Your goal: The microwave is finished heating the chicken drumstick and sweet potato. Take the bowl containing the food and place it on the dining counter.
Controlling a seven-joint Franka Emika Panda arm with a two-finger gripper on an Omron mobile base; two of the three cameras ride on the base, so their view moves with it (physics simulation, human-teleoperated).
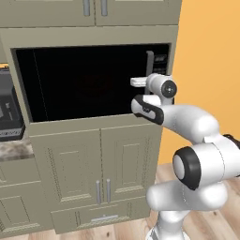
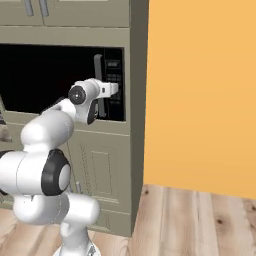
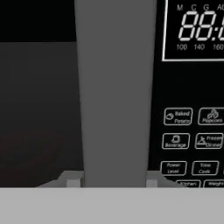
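The black microwave (image 1: 89, 84) sits built into the beige cabinet wall with its glossy door shut. Its grey vertical bar handle (image 1: 149, 63) (image 2: 98, 75) runs beside the button panel (image 2: 114, 82). My gripper (image 1: 133, 82) (image 2: 117, 89) reaches up to the door at handle height. In the hand view the handle (image 3: 116, 87) stands very close and centred, with the button panel (image 3: 192, 144) to its right. My fingertips show at the bottom, one on each side of the handle. A dim reddish patch (image 3: 30, 148) shows through the dark glass. The bowl and food are hidden behind the door.
A dark grey coffee machine (image 1: 9, 112) stands at the left on a marbled worktop (image 1: 14, 150). Beige cabinet doors (image 1: 98, 173) lie below the microwave. An orange wall (image 2: 200, 100) rises to the right of the cabinet, above a wooden floor (image 2: 190, 220).
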